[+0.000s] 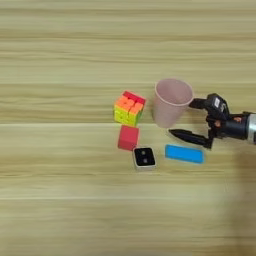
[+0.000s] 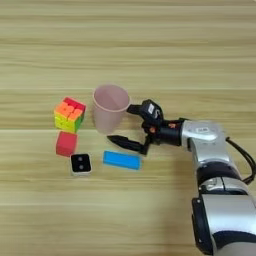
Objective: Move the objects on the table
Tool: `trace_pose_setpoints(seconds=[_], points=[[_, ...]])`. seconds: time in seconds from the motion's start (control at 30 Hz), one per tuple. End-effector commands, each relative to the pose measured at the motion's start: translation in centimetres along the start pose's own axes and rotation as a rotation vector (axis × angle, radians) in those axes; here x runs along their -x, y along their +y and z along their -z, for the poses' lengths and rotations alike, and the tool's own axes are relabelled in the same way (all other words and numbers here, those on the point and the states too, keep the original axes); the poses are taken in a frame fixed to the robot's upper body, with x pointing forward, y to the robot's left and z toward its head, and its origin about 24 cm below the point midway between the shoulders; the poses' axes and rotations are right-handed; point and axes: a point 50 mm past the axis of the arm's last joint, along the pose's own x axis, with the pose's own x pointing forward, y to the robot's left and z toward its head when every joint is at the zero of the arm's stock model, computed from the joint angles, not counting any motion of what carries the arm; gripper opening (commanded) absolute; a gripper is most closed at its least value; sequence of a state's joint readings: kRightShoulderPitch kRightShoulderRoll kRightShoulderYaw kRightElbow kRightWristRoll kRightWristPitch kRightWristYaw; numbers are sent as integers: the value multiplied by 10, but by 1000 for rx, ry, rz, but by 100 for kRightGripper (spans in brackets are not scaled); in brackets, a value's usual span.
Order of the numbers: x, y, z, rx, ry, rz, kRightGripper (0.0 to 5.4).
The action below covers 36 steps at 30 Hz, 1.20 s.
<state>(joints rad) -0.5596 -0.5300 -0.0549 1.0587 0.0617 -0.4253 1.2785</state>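
The pink plastic cup stands upright near the table's middle. My right gripper comes in from the right and is open. One black finger lies by the cup's right side and the other reaches below its base, so the cup's right part sits between them. Just under the lower finger lies the flat blue bar. Left of the cup is the multicoloured puzzle cube, with the red cube below it. The white cube with the black two-dot face sits between the red cube and the bar.
The silver forearm runs down to the bottom right corner with a black cable beside it. Light wood-grain table stretches bare above the objects, to their left and in front of them.
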Motion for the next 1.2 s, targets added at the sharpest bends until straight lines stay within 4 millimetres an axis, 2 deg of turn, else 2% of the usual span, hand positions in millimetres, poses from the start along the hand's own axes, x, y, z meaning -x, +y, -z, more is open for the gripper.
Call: trace_pose_setpoints(seconds=[0.03,0.3,0.63,1.2], points=[[20,-19,-25,128,-10,62,538],[32,-9,-24,173,-1,-24,538],[32,3,-29,205,-36,-113,538],[13,29,-30,218,-54,-270,538]])
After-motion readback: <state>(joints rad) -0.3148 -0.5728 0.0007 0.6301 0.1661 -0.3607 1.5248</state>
